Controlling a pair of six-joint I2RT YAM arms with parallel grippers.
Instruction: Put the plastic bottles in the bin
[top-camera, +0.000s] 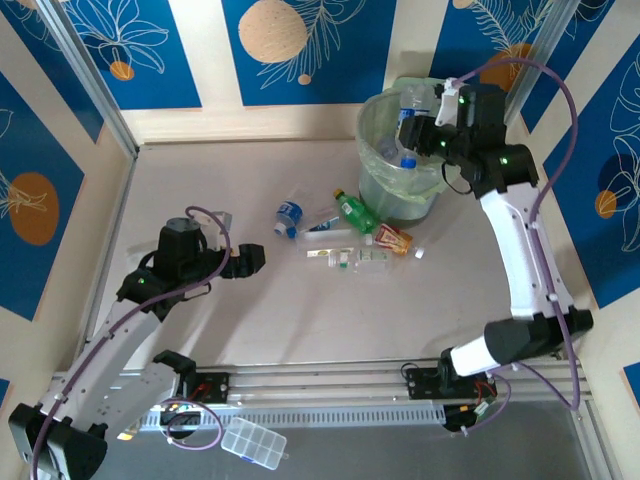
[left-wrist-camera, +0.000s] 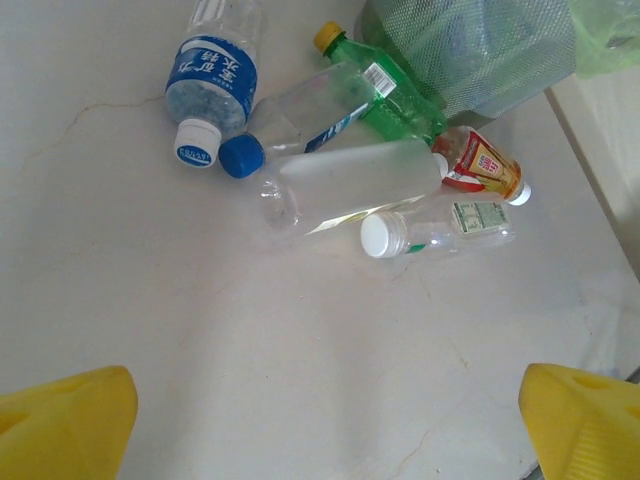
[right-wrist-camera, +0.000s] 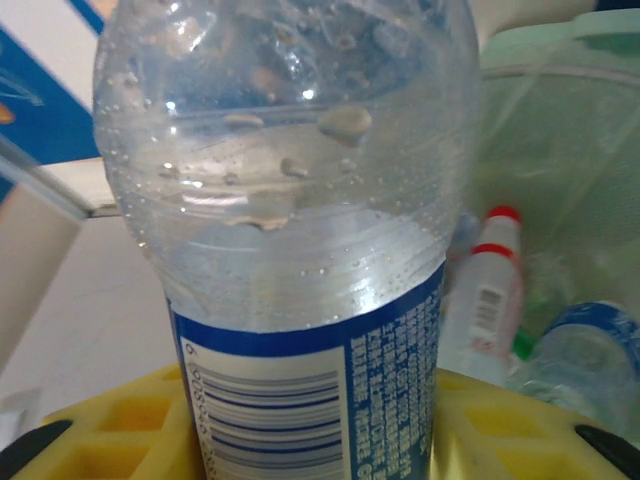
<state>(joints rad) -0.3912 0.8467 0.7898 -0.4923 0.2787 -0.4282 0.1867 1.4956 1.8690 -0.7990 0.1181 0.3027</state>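
My right gripper (top-camera: 416, 130) hangs over the pale-green bin (top-camera: 375, 175), letting go of a clear bottle with a blue label (top-camera: 418, 100). Up close, this bottle (right-wrist-camera: 290, 250) stands between the yellow fingers (right-wrist-camera: 110, 420), above the bin's inside (right-wrist-camera: 570, 180), where a red-capped bottle (right-wrist-camera: 490, 290) and a blue-labelled one (right-wrist-camera: 585, 350) lie. My left gripper (top-camera: 246, 260) is open and empty over bare table, left of several loose bottles: a blue-labelled one (left-wrist-camera: 210, 75), a blue-capped clear one (left-wrist-camera: 310, 115), a green one (left-wrist-camera: 385, 90), a frosted one (left-wrist-camera: 350, 185), a red-labelled one (left-wrist-camera: 480, 165) and a white-capped one (left-wrist-camera: 440, 230).
The loose bottles lie in a cluster (top-camera: 345, 235) just in front of the bin. A clear compartment box (top-camera: 253, 443) sits beyond the near rail. Walls close in the table on the left, back and right.
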